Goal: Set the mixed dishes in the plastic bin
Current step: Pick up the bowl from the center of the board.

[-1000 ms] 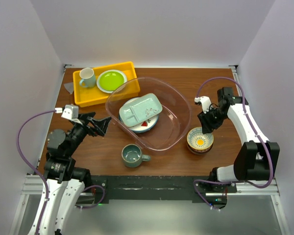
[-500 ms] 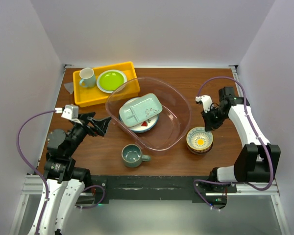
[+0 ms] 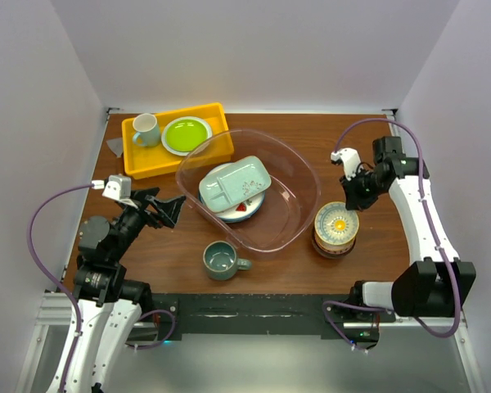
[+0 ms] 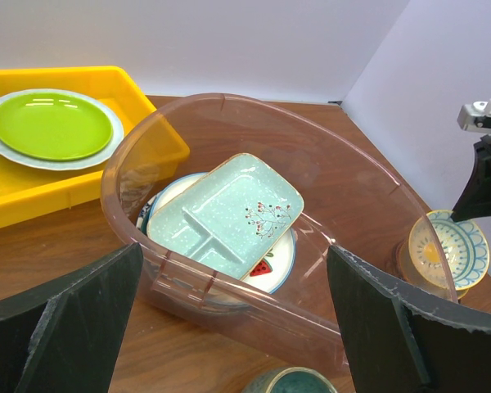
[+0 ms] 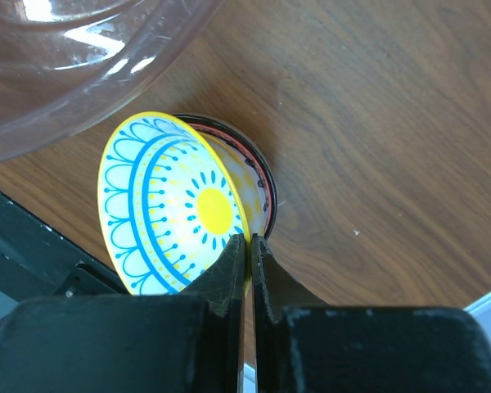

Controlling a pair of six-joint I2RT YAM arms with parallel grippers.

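Observation:
The plastic bin (image 3: 307, 176) stands mid-table and holds the pale-green divided tray (image 3: 233, 184) lying on a white plate with a red fruit mark (image 3: 244, 208). A grey-green mug (image 3: 222, 260) stands on the table in front of the bin. Right of the bin, my right gripper (image 3: 349, 205) is shut on the rim of the yellow-inside patterned bowl (image 5: 176, 205). That bowl is tilted and raised off the reddish-brown bowl (image 5: 262, 176) beneath it. My left gripper (image 3: 165, 210) hovers open left of the bin (image 4: 229, 286), holding nothing.
A yellow tray (image 3: 139, 155) at the back left carries a lime-green plate (image 3: 186, 134) and a pale mug (image 3: 146, 129). White walls close in the table on the left, back and right.
My right gripper has shut on the patterned bowl's rim and tipped it up off the lower bowl, the arm drawing back and up. The left arm has not moved.

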